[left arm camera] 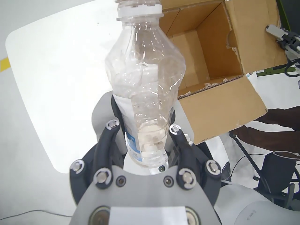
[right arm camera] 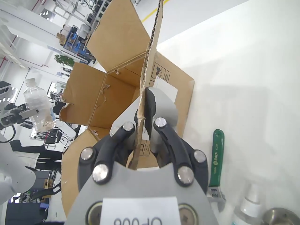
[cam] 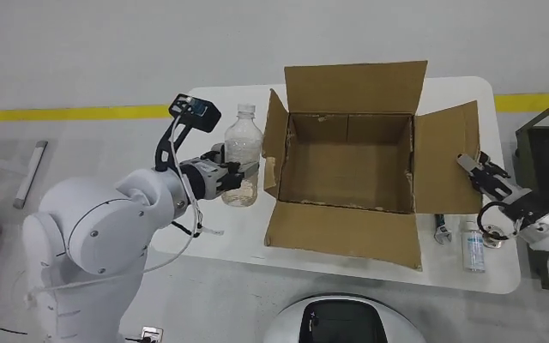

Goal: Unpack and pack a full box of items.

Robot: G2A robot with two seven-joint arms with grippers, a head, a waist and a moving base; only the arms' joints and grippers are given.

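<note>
Just left of the cardboard box [cam: 343, 236], the left gripper [left arm camera: 143, 127] has its fingers [left arm camera: 109, 139] clamped on the lower body of a clear plastic bottle [left arm camera: 143, 71]. It is held on its side with its white cap on; whether it touches the desk [cam: 455, 90] I cannot tell. Across the box, the right gripper [right arm camera: 143, 124] has its fingers [right arm camera: 165, 139] closed on the edge of the right-hand flap [cam: 442, 159], holding it turned outward. The box looks empty inside with all four flaps open, so the step in hand seems to be packing the bottle. To do it well, I would lift the bottle above the torn left flap before carrying it across. The thin wall looks dented, so the grip should stay gentle, and setting it down toward a corner would leave room. A green-handled wrench [right arm camera: 216, 155] and a small spray bottle [right arm camera: 248, 202] lie on the desk just right of the box, probably next to go in
</note>
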